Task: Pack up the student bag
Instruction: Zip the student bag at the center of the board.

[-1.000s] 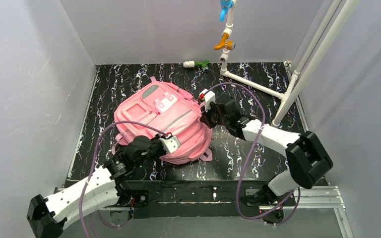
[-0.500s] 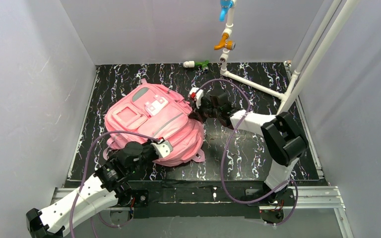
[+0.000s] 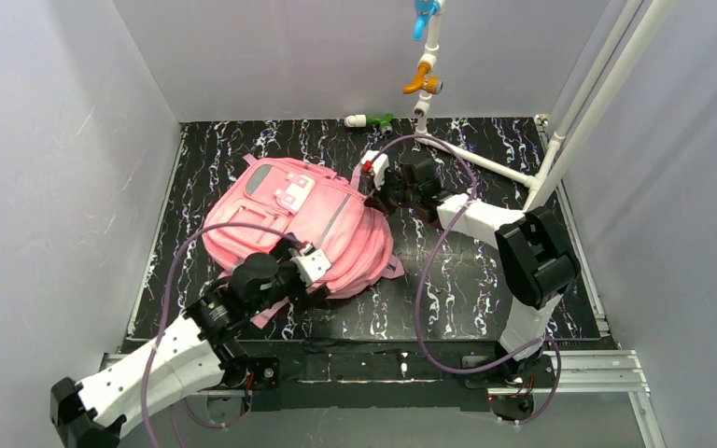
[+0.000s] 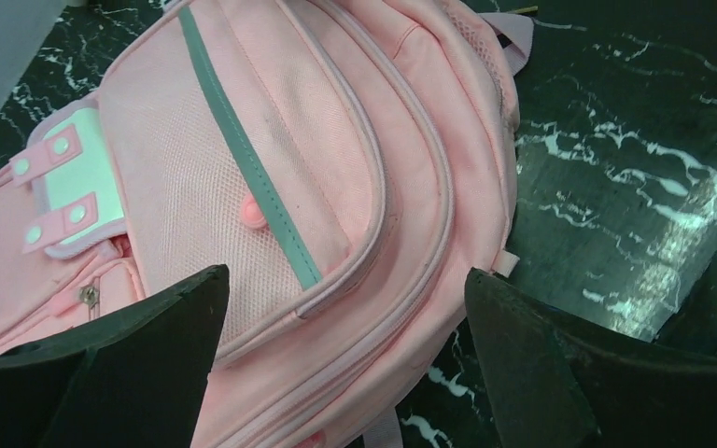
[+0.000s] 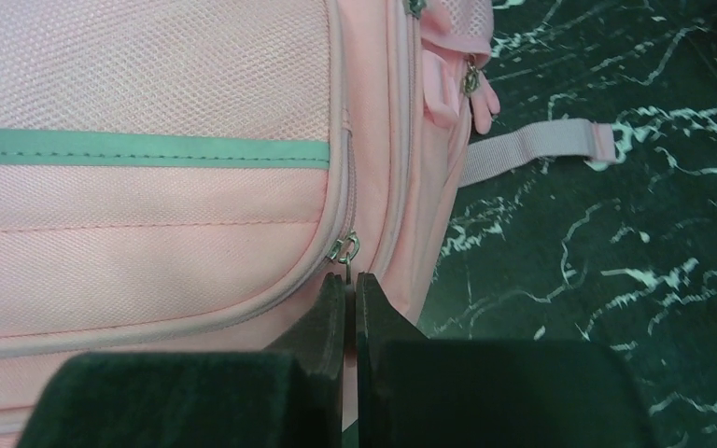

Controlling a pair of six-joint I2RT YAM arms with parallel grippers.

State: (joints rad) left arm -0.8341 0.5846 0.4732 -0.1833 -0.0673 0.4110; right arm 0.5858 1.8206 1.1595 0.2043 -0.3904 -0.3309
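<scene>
The student bag, a soft pink backpack with grey stripes, lies flat on the black marbled table. In the left wrist view my left gripper hangs open and wide over the student bag's lower zip seams, and nothing is between its fingers. From above, the left gripper is at the bag's near edge. My right gripper is shut on the thin zip pull of the front pocket. It sits at the bag's far right corner, where the right gripper shows from above.
A white pipe frame with orange and blue fittings stands at the back right. A small green and white fitting lies at the table's back edge. A loose pink strap trails off the bag onto the table. Grey walls close in on both sides.
My left gripper has let go of the bag's near edge and opened wide. The right gripper has dragged the zip pull left and toward the back, and the bag has shifted and turned.
</scene>
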